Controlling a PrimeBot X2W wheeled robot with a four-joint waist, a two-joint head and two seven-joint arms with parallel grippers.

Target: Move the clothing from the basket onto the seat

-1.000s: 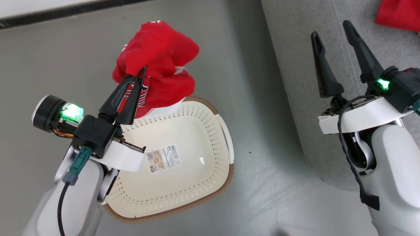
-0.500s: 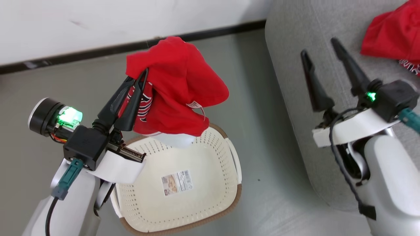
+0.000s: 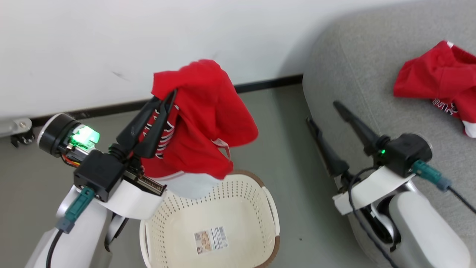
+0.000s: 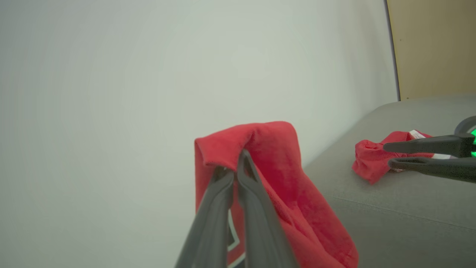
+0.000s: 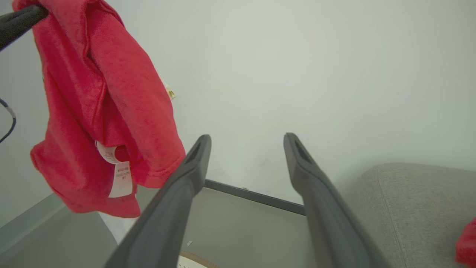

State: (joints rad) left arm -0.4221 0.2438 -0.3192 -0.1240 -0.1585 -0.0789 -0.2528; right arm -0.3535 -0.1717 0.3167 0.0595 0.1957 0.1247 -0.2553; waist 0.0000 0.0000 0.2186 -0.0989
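Observation:
A red garment point(image 3: 208, 123) with a white band at its lower edge hangs above the far rim of the cream perforated basket point(image 3: 238, 201). My left gripper point(image 3: 169, 95) is shut on its upper fold, as the left wrist view shows with the left gripper point(image 4: 232, 163) pinching the red cloth point(image 4: 282, 178). A second red garment point(image 3: 438, 82) with lettering lies on the grey seat point(image 3: 357, 82). My right gripper point(image 3: 322, 113) stands open and empty by the seat's near corner, and its fingers point(image 5: 247, 139) are spread wide in its own view.
A white wall with a dark skirting strip point(image 3: 267, 82) runs behind the basket and seat. Grey floor point(image 3: 290, 156) separates the basket from the seat. A paper label point(image 3: 211, 239) sticks to the basket's bottom.
The head camera has tilted up toward the wall and seat. My left gripper keeps its hold and the garment now hangs higher over the basket. The right gripper stays open.

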